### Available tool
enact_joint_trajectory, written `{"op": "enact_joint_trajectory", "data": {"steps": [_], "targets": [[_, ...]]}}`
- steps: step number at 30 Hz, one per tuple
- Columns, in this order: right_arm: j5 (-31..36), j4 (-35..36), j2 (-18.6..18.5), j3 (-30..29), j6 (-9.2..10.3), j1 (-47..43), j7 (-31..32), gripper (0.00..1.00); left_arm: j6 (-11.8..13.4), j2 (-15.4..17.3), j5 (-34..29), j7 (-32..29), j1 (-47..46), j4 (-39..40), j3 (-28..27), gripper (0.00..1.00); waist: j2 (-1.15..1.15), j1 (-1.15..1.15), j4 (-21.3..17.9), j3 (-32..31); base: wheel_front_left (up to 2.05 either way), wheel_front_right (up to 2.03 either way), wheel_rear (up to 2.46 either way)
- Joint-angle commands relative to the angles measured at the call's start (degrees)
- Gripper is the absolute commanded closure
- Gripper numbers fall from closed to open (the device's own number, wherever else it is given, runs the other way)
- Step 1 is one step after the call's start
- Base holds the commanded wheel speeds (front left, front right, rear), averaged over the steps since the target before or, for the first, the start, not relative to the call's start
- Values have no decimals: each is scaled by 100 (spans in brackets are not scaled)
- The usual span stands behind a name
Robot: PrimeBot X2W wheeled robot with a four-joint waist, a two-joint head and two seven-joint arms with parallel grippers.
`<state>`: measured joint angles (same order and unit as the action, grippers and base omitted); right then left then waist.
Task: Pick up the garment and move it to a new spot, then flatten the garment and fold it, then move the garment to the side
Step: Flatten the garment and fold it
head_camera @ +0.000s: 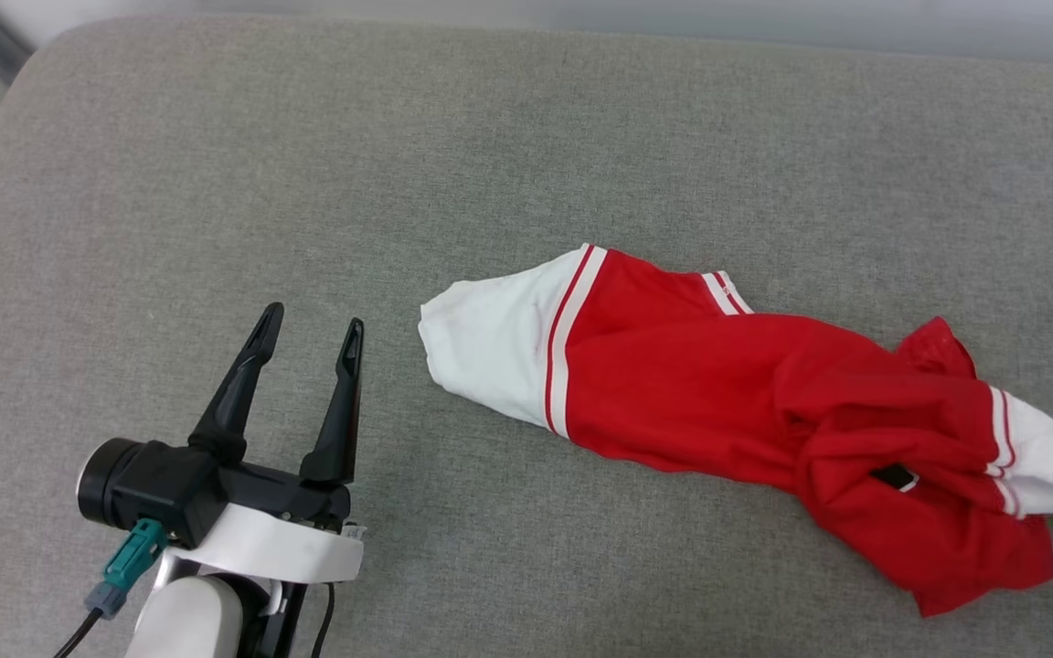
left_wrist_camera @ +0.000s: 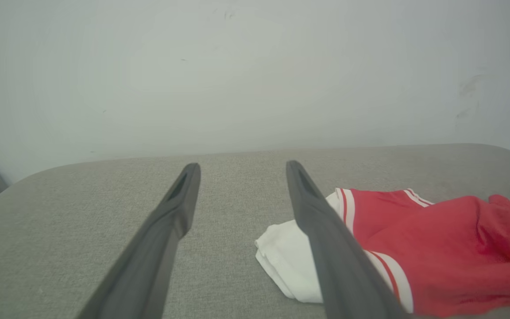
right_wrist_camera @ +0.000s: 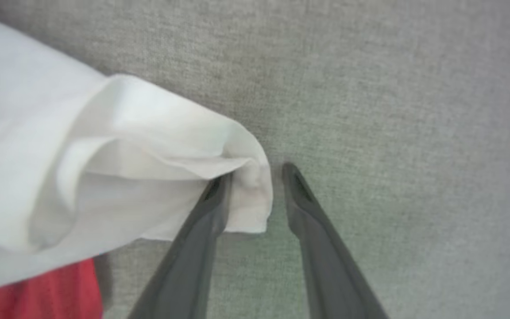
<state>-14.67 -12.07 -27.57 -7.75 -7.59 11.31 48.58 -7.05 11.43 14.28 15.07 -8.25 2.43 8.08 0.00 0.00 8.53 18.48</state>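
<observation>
The right gripper's (right_wrist_camera: 256, 173) two dark fingers stand partway apart astride the hem corner of one white sleeve of the garment (right_wrist_camera: 60, 177). One finger lies against the cloth and a thin gap shows before the other, so nothing is pinched. The left gripper (head_camera: 314, 318) has its fingers spread wide and empty. It stands off from the garment's (head_camera: 691, 384) other white sleeve, on the robot's left, apart from the cloth. In the left wrist view that gripper (left_wrist_camera: 242, 165) points past the sleeve end of the garment (left_wrist_camera: 436, 248), one finger crossing in front of the white cloth. The garment is a red jersey shirt lying crumpled in a long bunch, with a white sleeve at each end set off by red-and-white stripes. The red body is twisted into deep folds towards the robot's right, and a small black, white-edged patch peeps out of them. Under the garment lies a grey woven padded surface (head_camera: 398, 137) with rounded corners. Behind the garment, beyond the pad's far edge, rises a pale plain wall (left_wrist_camera: 237, 66).
</observation>
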Motion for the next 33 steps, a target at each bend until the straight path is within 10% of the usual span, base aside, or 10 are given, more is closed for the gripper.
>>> {"op": "enact_joint_trajectory", "data": {"steps": [1, 16, 18, 33], "targets": [[123, -334, -58, 56, 18, -65, -38, 100, -6, -30, -17, 15, -38, -12, -20, 0, 0, 0, -24, -32, 0, 0, 0], [911, -1021, -833, -321, 13, 145, -1291, 100, -38, -86, -37, 15, 70, -87, -53, 0, 0, 0, -155, -354, 0, 0, 0], [952, -1136, -746, -345, 13, 121, -1402, 0, -40, -76, -24, 15, 66, -95, -36, 0, 0, 0, -177, -365, 0, 0, 0], [262, 258, 390, -661, 13, 142, -2739, 0, -41, 382, 171, 0, -87, -365, 34, 0, 0, 0, -809, -873, 0, 0, 0]]}}
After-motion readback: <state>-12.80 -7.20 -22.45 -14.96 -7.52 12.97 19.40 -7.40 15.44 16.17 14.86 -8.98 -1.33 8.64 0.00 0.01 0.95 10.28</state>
